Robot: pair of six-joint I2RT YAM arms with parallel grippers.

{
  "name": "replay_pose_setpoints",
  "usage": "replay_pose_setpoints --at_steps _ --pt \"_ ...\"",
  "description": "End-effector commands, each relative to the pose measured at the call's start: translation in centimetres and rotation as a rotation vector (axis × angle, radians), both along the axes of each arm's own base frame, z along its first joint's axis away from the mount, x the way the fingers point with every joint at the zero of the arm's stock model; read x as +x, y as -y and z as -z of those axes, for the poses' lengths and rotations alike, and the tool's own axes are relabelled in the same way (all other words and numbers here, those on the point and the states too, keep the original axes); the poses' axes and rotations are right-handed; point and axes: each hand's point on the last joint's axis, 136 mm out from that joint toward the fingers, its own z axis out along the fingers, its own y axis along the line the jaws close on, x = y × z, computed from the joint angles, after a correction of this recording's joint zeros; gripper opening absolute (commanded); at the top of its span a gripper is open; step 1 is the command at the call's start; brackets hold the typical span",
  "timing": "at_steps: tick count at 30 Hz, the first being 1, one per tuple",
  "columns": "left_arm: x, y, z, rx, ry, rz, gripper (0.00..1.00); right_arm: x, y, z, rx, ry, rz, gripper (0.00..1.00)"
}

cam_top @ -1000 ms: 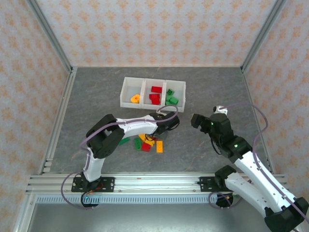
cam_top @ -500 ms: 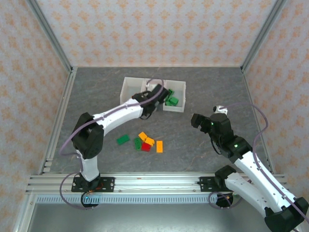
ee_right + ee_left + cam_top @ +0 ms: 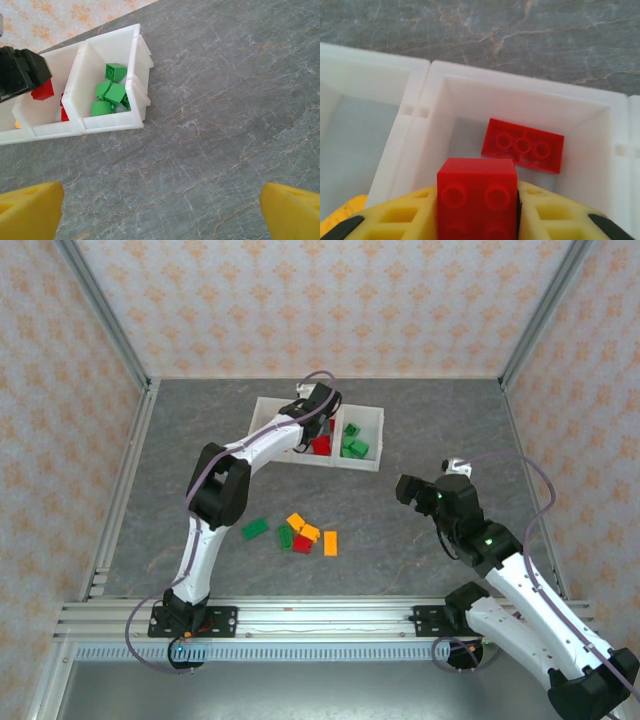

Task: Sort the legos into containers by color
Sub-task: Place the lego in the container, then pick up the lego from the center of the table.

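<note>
Red brick [image 3: 477, 192] is clenched between the left fingers [image 3: 395, 217], both yellow pads against its sides. It hangs over the middle bin [image 3: 530, 100] of the white tray [image 3: 362, 464], upper centre of the overhead frame. It is not yet let go. A flat red plate [image 3: 522, 146] already lies on that bin's floor beneath it.

Right fingers [image 3: 30, 207] are spread wide with nothing between them. They are parked over bare desk [image 3: 225, 125] at right centre of the overhead frame, well apart from the loose pieces.

Progress:
- The right bin holds several green bricks [image 3: 111, 92].
- The middle bin holds red pieces.
- The left bin is largely covered by the arm from above, so I cannot tell its contents.
- A small cluster is unsorted on the desk at lower centre of the overhead frame. It includes a loose green brick [image 3: 254, 528], an orange brick [image 3: 330, 543] and a loose red brick [image 3: 303, 544], with a few more touching them.

Judgement: probably past halfway. The step in hand is dropping the held brick, after which the cluster needs clearing piece by piece.
</note>
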Motion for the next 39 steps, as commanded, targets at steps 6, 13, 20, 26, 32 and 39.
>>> replay_pose_setpoints --at_steps 6,13,20,26,32,39 --pt "1.1 0.0 -3.4 -0.006 0.103 0.003 0.62 0.3 0.4 0.2 -0.017 0.004 0.024 1.00" --pt "-0.5 -0.5 -7.4 -0.055 0.182 0.025 0.91 0.3 0.4 0.4 -0.019 0.000 0.024 1.00" --pt "-3.8 -1.9 -11.0 -0.107 0.219 0.026 0.99 0.3 0.3 0.4 -0.018 -0.001 0.022 1.00" --pt "-9.8 -1.8 -9.1 -0.137 0.176 0.078 0.99 0.4 0.3 0.4 -0.017 -0.002 0.020 1.00" --pt "-17.0 -1.3 -3.1 -0.082 -0.003 0.108 0.99 0.4 0.1 0.6 -0.018 -0.009 0.014 1.00" --pt "-22.7 -2.1 1.9 -0.093 -0.172 0.004 0.87 0.4 0.0 0.9 -0.023 -0.021 0.009 1.00"
